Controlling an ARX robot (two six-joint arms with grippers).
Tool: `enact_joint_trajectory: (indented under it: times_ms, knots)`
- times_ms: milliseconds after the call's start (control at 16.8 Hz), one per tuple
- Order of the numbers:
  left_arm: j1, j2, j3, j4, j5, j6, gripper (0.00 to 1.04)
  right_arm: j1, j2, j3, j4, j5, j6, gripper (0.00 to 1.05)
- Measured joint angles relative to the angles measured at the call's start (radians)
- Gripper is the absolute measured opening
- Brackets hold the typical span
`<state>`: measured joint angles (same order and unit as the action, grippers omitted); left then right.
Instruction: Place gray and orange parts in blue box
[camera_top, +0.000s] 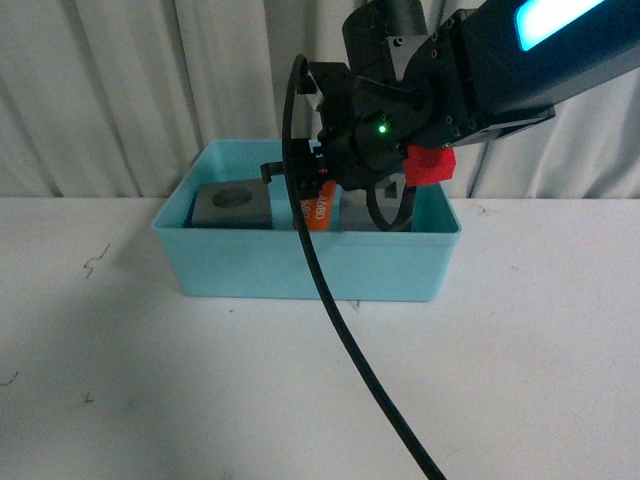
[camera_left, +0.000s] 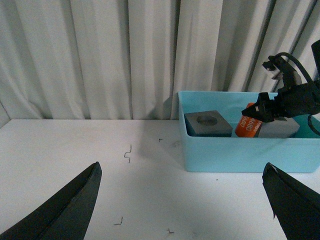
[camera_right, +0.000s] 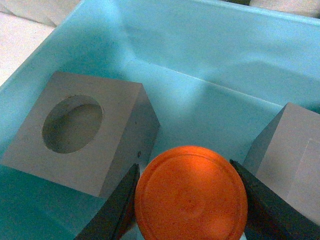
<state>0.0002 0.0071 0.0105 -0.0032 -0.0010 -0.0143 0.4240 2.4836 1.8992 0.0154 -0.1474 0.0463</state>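
Orange cylinder (camera_right: 191, 195), clamped in right gripper (camera_right: 187, 200) between 2 cubes at frame center in blue box (camera_top: 300, 268), could snag a cube on release; left gripper (camera_left: 185, 200) gapes wide.

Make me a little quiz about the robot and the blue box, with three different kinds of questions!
1. True or false: the right gripper is holding the orange cylinder.
2. How many gray cubes are inside the blue box? A) none B) one C) two
3. Fill in: the hole in the cube with the round hole has a ____ shape.

Key
1. True: its fingers sit on both sides of the cylinder, over the box.
2. C: the second cube is beside the cylinder.
3. Round.
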Motion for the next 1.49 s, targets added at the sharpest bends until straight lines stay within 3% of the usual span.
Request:
enact_joint_trajectory:
  times_ms: [536,655,715,774,1072,1310,1489]
  knots:
    - [0.0,0.0,0.0,0.0,0.0,0.0,0.98,0.002,0.083,0.103,-0.06,0.017,0.014,0.49]
    - [0.0,0.0,0.0,0.0,0.0,0.0,0.98,0.002,0.083,0.102,-0.05,0.012,0.018,0.7]
    - [0.0,0.0,0.0,0.0,0.0,0.0,0.98,0.001,0.075,0.079,-0.013,0.012,0.025,0.92]
    - [0.0,0.0,0.0,0.0,0.0,0.0,0.98,-0.01,-0.032,-0.068,0.097,0.004,0.04,0.98]
    - [0.0,0.0,0.0,0.0,0.0,0.0,0.98,-0.155,-0.594,-0.565,0.331,-0.01,0.005,0.98]
    - [0.0,0.0,0.0,0.0,0.0,0.0,0.98,-0.36,-1.094,-1.144,0.255,0.085,0.003,0.98]
    - [0.0,0.0,0.0,0.0,0.0,0.0,0.98,-0.403,-1.226,-1.291,0.208,0.115,0.029,0.98]
